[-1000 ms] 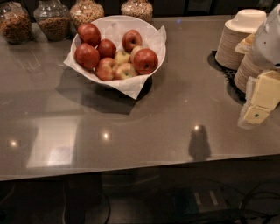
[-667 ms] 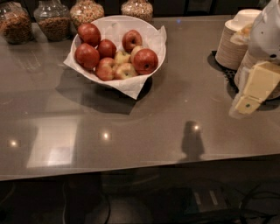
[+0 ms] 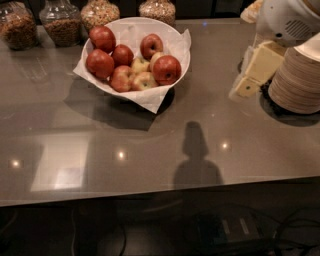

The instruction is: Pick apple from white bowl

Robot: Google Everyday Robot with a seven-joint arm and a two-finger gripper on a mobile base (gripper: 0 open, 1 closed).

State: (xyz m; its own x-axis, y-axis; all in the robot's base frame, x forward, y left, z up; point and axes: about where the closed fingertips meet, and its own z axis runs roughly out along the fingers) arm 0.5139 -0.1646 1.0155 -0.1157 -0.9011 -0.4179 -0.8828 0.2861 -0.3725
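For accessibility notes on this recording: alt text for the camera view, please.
The robot's claw hangs over the grey counter at right, apart from a paper-lined white bowl holding red and yellow-green apples. Stacked cream bowls stand beside the claw; jars line the back.

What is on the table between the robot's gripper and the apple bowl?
Nothing. In the camera view, only bare table lies between the gripper, at the right by the stacked bowls, and the white bowl holding the apples.

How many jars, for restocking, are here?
4 jars on the counter's back edge: far left, beside it, two behind the bowl. More may be offscreen. Claw hangs at right.
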